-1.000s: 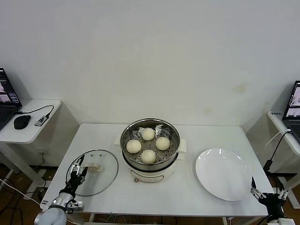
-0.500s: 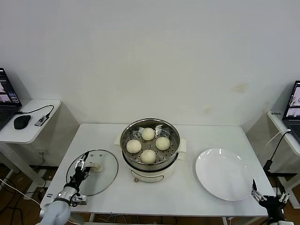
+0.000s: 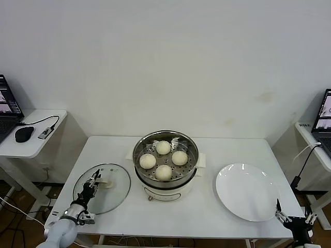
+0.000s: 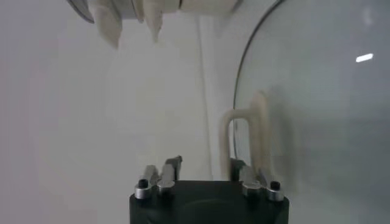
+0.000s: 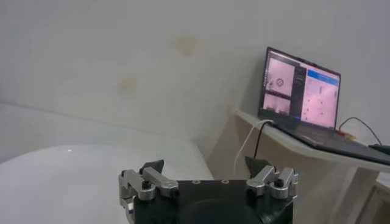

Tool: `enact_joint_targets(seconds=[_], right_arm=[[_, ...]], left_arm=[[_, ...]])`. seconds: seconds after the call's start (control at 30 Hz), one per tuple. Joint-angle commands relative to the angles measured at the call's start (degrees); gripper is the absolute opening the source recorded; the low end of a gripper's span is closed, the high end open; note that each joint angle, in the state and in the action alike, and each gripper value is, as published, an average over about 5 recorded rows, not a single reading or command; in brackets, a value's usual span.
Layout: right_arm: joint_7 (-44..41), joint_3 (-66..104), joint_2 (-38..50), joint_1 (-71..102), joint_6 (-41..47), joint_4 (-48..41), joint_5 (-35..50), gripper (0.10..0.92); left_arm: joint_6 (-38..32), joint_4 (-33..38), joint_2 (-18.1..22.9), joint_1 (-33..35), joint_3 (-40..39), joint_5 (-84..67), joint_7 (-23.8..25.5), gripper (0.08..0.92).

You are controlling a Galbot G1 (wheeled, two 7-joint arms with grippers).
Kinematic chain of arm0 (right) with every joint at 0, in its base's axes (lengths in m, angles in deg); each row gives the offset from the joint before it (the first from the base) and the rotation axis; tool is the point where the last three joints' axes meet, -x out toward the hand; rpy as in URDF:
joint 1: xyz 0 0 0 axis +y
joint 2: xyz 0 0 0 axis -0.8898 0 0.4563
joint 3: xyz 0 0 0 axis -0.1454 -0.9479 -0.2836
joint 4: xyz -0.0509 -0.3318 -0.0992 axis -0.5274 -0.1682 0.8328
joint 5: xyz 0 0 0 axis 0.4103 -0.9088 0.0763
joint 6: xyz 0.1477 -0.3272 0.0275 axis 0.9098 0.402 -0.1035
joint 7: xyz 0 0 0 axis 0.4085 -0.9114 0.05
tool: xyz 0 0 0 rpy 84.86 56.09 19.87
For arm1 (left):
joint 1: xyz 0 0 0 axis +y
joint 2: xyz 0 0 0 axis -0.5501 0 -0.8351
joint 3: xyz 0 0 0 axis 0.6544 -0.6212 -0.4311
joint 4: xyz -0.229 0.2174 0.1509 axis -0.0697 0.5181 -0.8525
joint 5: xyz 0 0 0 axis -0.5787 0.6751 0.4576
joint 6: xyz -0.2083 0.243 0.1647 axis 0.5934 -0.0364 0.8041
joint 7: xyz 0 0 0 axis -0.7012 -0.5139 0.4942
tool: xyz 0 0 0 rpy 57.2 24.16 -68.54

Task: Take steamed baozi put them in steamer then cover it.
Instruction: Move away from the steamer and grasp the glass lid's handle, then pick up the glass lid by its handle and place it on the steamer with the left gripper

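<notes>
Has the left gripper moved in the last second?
Yes. The left gripper has advanced over the cover toward its handle; the cover is unmoved.

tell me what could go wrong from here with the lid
The left gripper is open at the lid handle, seemingly off to one side; closing there might pinch it unevenly and let the glass tilt or slip. Carrying it over, the rim could clip the steamer wall or knock the buns.

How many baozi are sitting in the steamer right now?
4, all on the perforated tray of the round shiny steel steamer: small cream-white dough buns at the back, left, right and front. None appear hidden.
</notes>
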Motion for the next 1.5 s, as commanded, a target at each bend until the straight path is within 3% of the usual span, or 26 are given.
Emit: enact_joint_targets(seconds=[0.03,0.3,0.57,0.77,0.97,1.1,1.27,1.37,1.5], right_arm=[[0.0,-0.2,-0.1,0.2,0.0,0.0,-0.2,0.823],[0.1,-1.2,0.2,0.8,0.0,0.9,-0.4,0.823],[0.1,-3.4,0.9,1.6,0.0,2.7,-0.9,0.823],[0.0,-5.4,1.4,2.5,-0.3,4.2,-1.7,0.823],[0.0,-7.5,1.1,3.4,-0.9,5.6,-3.0,0.823],[0.3,-9.0,0.3,3.1,-1.5,5.6,-4.8,0.823],[0.6,-10.7,-1.1,2.6,-2.0,5.5,-6.9,0.823],[1.0,-11.5,-2.1,2.3,-2.0,5.3,-8.1,0.823],[1.6,-12.3,-3.2,2.1,-2.2,4.8,-10.0,0.823]], left_arm=[[-0.4,-0.3,-0.1,-0.3,-1.1,-1.3,-1.4,0.351],[1.7,8.5,0.4,4.6,3.4,-2.4,-2.2,0.148],[13.6,25.8,-0.4,14.3,10.6,-7.9,-1.2,0.140],[21.0,37.4,-3.6,19.7,15.8,-9.5,6.7,0.140],[27.1,45.3,-8.6,19.3,15.2,-14.5,13.2,0.140],[31.6,49.1,-12.6,15.6,7.4,-19.7,13.4,0.140],[36.6,48.5,-15.3,4.3,-8.2,-20.2,13.3,0.140],[39.0,45.8,-15.0,-4.5,-17.5,-18.6,14.7,0.140],[41.8,41.3,-11.3,-16.4,-28.0,-16.3,17.4,0.140]])
